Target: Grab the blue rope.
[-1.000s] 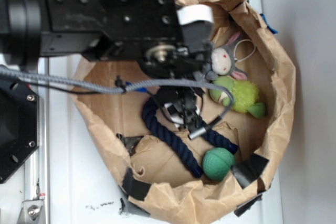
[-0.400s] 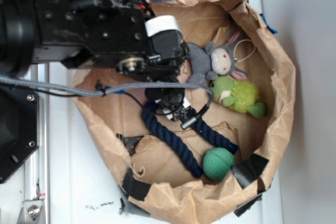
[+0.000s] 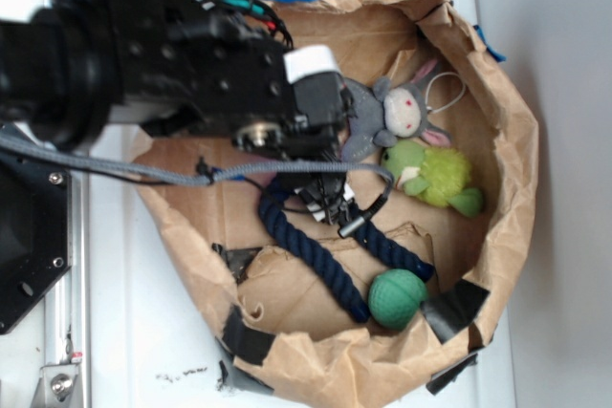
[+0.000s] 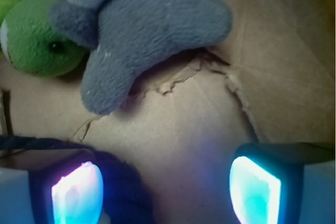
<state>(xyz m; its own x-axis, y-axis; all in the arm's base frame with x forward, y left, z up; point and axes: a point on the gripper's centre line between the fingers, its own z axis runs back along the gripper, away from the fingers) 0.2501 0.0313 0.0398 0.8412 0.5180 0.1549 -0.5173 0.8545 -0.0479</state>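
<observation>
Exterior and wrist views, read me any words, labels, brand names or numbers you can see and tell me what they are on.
None: no readable text in either view.
The white patch on the robot arm is blank or too blurred to tell.
The dark specks on the white table are too small to read.
The blue rope, plush toys and paper bag show no print.

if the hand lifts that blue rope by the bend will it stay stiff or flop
Probably flop: the blue rope is thick twisted cord lying in a loose U, so both ends would likely dangle. Its rough strands should grip well. The lower end lies close to the green ball and might nudge it rolling.
</observation>
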